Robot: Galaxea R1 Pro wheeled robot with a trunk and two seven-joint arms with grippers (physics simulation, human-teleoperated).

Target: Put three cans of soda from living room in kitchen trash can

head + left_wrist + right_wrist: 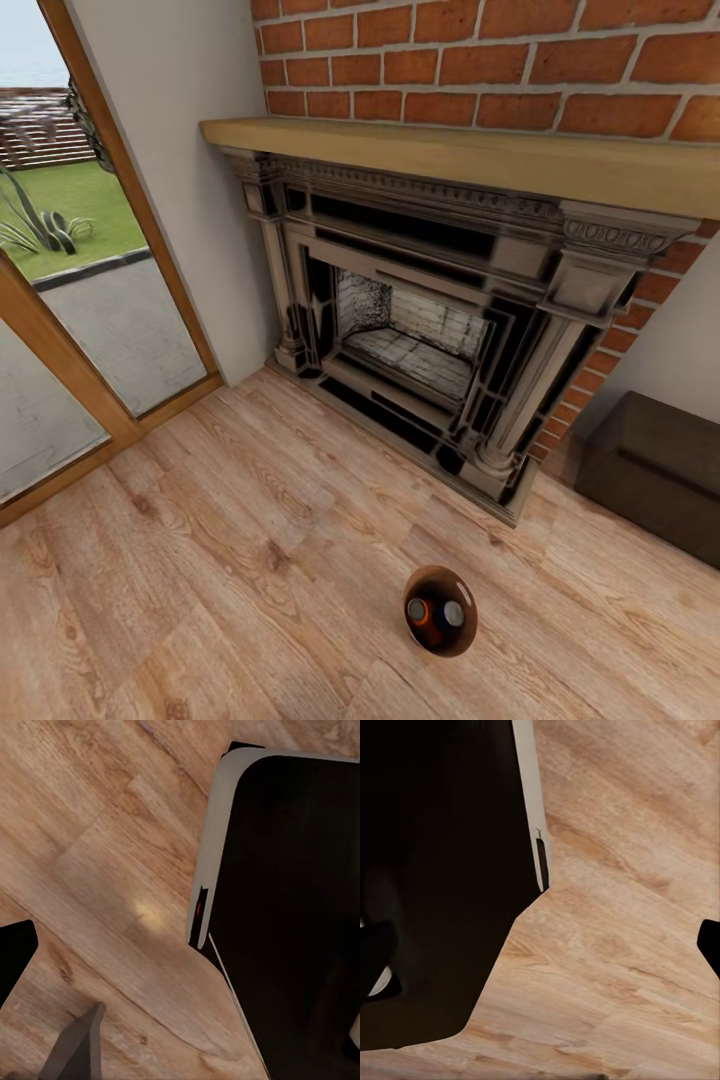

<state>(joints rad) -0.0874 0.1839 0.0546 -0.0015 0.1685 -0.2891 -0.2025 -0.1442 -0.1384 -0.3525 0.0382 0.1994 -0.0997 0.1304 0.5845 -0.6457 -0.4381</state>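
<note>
Wood-plank floor carrying trash can before the fireplace — upright, mouth up, soda cans inside. Centred ahead, neither arm visibly nearer. Gripper states — both open, empty.

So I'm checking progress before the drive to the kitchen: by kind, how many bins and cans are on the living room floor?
Bin: 1
Cans: 2, counted by the silver tops showing inside the bin; a third cannot be made out
Total: 3
</note>
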